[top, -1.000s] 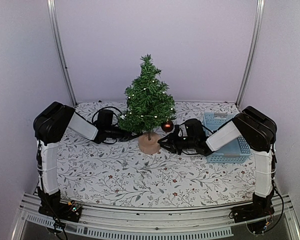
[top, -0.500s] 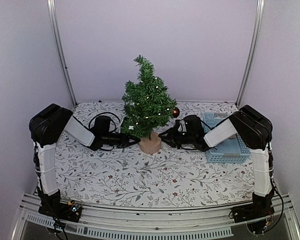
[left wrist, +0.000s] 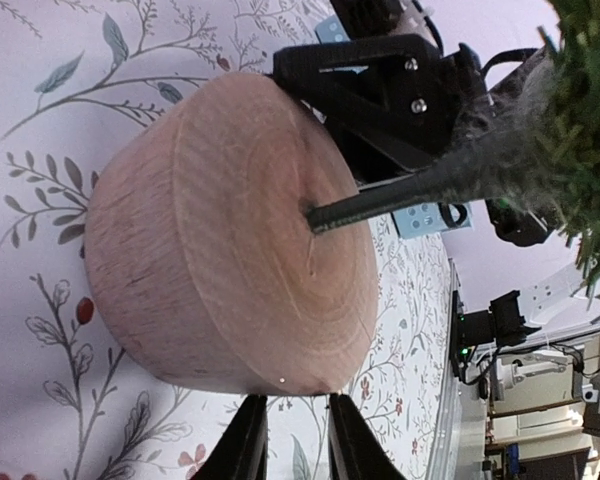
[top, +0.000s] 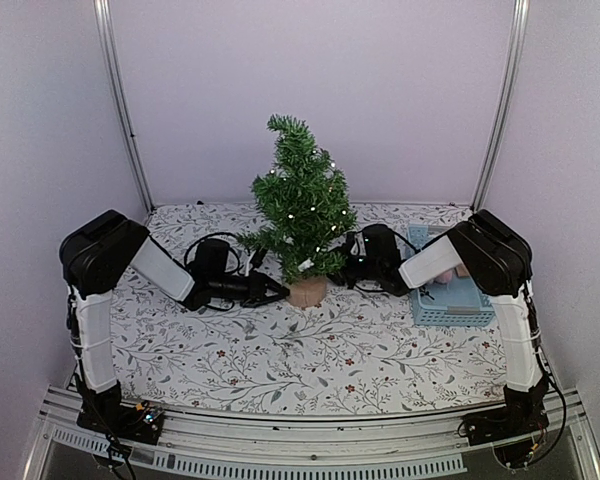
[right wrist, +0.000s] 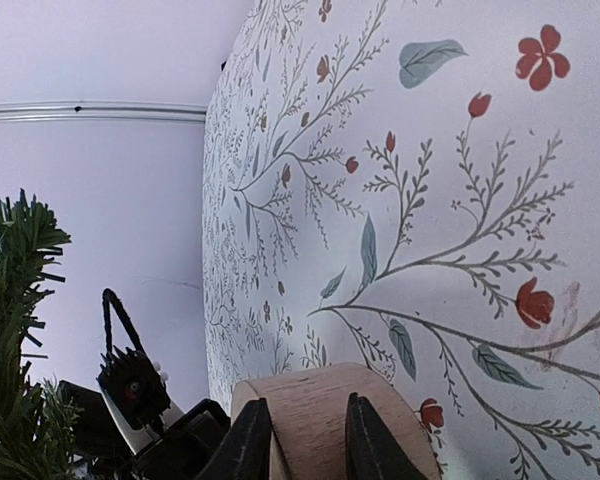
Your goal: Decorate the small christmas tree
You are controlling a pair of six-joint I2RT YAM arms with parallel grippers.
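The small christmas tree (top: 302, 200) is standing near the middle of the floral tablecloth (top: 230, 350). It is showing bristly dark-green branches dotted with tiny white lights, a thin trunk and a round pale wooden base (the growth rings are showing clearly in the left wrist view). Compared with half a second ago, the crown is sitting straighter over the base, and both arms are crowding closer to it. The trunk is running close to vertical, tip pointing up and curling toward the left arm's side. The left gripper (top: 278, 291) is hovering just beside the base, fingers narrowly apart and holding nothing. The right gripper (top: 346, 262) is doing likewise on the opposite side.
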